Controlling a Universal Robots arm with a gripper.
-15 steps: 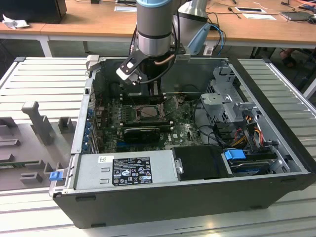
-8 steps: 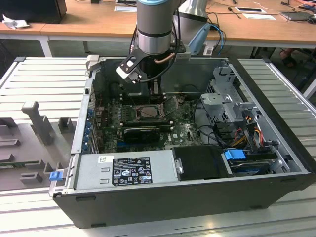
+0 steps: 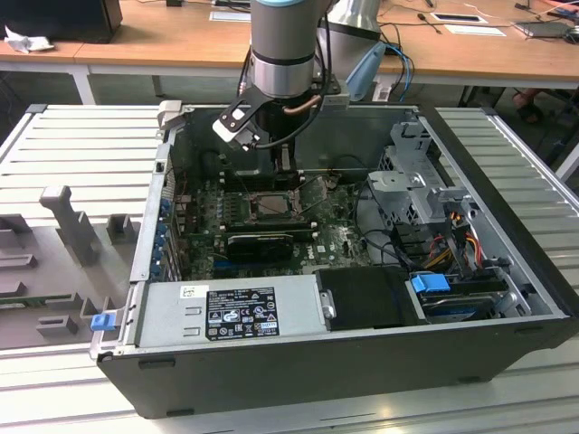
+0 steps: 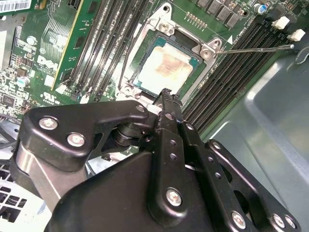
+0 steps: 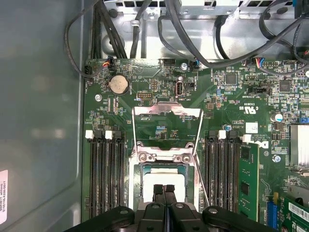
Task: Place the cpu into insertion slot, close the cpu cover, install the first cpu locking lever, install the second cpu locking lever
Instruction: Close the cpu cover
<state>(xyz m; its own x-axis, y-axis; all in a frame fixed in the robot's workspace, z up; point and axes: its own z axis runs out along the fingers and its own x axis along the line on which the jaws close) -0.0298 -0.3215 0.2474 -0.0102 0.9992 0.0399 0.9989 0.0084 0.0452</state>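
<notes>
- The arm (image 3: pixel 285 54) reaches down into an open computer case (image 3: pixel 362 384), over the green motherboard (image 5: pixel 227 104)
- The gripper (image 5: pixel 164 189) has its two black fingers (image 5: pixel 158 191) pressed together, tip against tip, and nothing is pinched between them
- In both wrist views the fingertips are directly over the near edge of the cpu (image 4: pixel 166 67); whether they touch it, I cannot tell
- The cpu is a small flat square with a pale silver-grey top, and in the second wrist view this top carries a brownish stain in the middle and a thin green border around it
- The cpu lies flat inside the insertion slot (image 5: pixel 141 170), which has a silvery metal frame and sits between two groups of long black memory slots (image 5: pixel 104 174)
- The cpu cover (image 5: pixel 166 111) is not closed: it is a thin silvery frame plate swung open on the far side of the slot, and through its large window the green board is visible
- A thin metal lever (image 4: pixel 256 48) is lifted free and points away from the slot, above the memory slots beside it
- In the first wrist view a round silver battery (image 5: pixel 118 84) sits on the board beyond the cover
</notes>
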